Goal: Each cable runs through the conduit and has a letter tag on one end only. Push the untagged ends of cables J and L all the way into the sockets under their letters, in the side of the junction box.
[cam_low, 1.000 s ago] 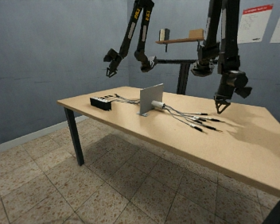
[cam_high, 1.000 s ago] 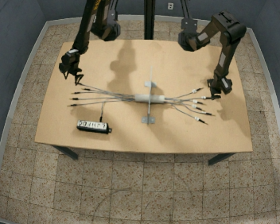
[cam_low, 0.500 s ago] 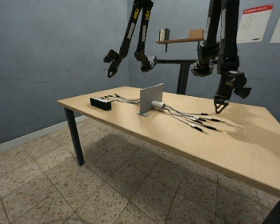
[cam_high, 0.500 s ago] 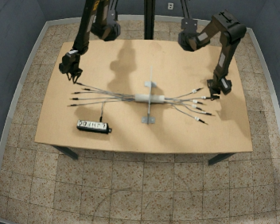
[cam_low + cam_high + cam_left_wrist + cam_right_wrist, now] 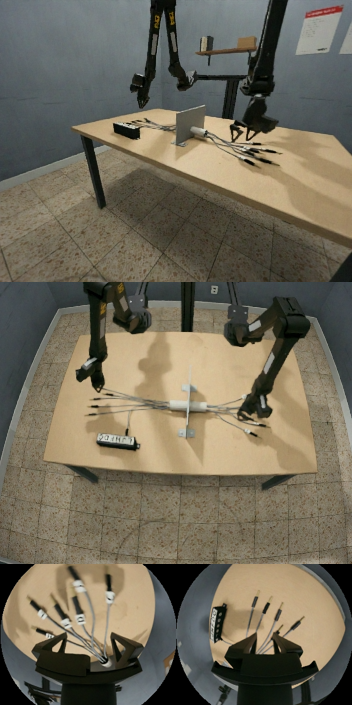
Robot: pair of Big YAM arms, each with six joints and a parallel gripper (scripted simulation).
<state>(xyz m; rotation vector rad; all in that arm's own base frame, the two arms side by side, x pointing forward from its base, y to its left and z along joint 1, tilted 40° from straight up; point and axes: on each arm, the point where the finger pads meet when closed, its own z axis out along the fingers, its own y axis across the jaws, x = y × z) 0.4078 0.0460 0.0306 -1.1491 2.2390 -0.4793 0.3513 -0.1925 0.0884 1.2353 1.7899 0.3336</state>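
Observation:
The junction box (image 5: 117, 441) lies near the table's front edge, and also shows in the exterior view (image 5: 126, 130) and the right wrist view (image 5: 216, 622). One cable (image 5: 128, 424) runs into its side. Several untagged plugs (image 5: 94, 405) (image 5: 268, 605) lie fanned out beside it. My right gripper (image 5: 98, 388) (image 5: 141, 104) (image 5: 264, 634) hangs above them, its fingers narrowed but apart, with nothing between them. The tagged ends (image 5: 78, 586) (image 5: 252, 428) lie past the conduit (image 5: 188, 406). My left gripper (image 5: 244, 415) (image 5: 242, 134) (image 5: 88, 634) is wide open just over them, and the letters are too small to read.
An upright grey panel (image 5: 188, 402) (image 5: 190, 124) on two brackets crosses the middle of the table, and the conduit passes through it. A shelf (image 5: 227, 49) and a poster (image 5: 320, 29) are on the back wall.

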